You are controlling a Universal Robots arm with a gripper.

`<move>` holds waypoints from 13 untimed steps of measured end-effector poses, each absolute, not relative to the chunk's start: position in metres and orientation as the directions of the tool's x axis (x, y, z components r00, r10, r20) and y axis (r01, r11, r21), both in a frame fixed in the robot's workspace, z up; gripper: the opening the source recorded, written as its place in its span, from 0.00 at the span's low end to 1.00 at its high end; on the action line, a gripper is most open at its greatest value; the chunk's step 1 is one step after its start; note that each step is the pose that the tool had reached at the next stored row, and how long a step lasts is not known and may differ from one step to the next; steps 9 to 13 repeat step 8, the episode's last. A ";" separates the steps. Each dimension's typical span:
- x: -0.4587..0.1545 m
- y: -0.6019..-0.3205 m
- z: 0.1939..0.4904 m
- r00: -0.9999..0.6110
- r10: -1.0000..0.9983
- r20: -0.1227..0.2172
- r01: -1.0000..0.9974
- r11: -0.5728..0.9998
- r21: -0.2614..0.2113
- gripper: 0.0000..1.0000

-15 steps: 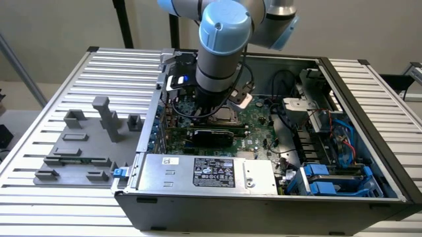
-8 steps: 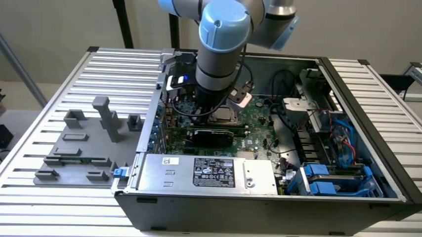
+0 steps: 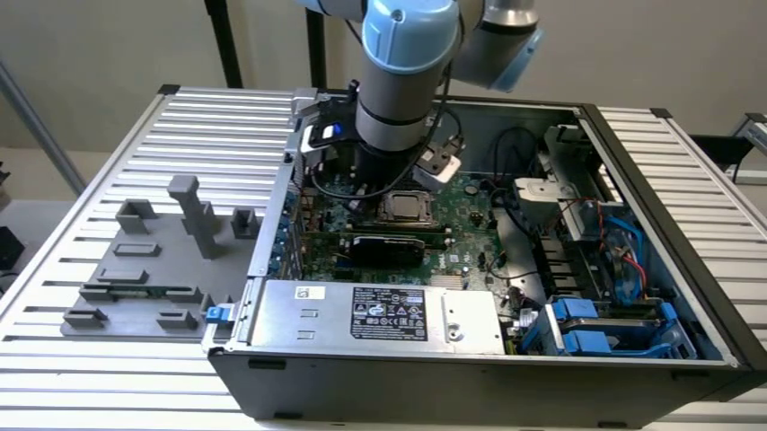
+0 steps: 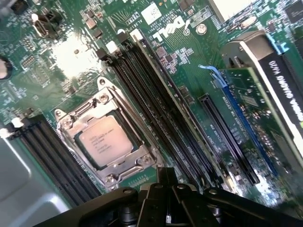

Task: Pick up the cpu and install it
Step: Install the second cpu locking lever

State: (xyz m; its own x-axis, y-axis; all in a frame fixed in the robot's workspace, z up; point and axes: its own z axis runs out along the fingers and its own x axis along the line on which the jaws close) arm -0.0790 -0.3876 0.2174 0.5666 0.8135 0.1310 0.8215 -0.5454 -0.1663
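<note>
The cpu (image 4: 105, 140), a small square chip with a silver-beige top plate, lies flat inside the metal-framed socket (image 4: 122, 165) on the green motherboard (image 4: 189, 61). In the exterior view the cpu (image 3: 411, 207) sits mid-board, just to the exterior view's right of the arm's dark tool end. My gripper (image 4: 166, 176) hovers above the board beside the socket, apart from the chip. Its dark fingers are shut together with nothing between them.
The open computer case (image 3: 653, 180) holds a power supply (image 3: 383, 314), black memory slots (image 4: 156, 109), an expansion card (image 4: 265, 94), cables and blue drive brackets (image 3: 587, 328). A grey fixture with plastic blocks (image 3: 156, 260) stands on the slatted table at the exterior view's left.
</note>
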 end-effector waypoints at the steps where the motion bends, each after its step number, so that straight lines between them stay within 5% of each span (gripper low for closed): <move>1: -0.079 -0.388 0.221 0.567 0.814 0.130 0.821 -0.545 -0.167 0.11; 13: -0.079 -0.388 0.222 0.567 0.814 0.129 0.821 -0.545 -0.168 0.11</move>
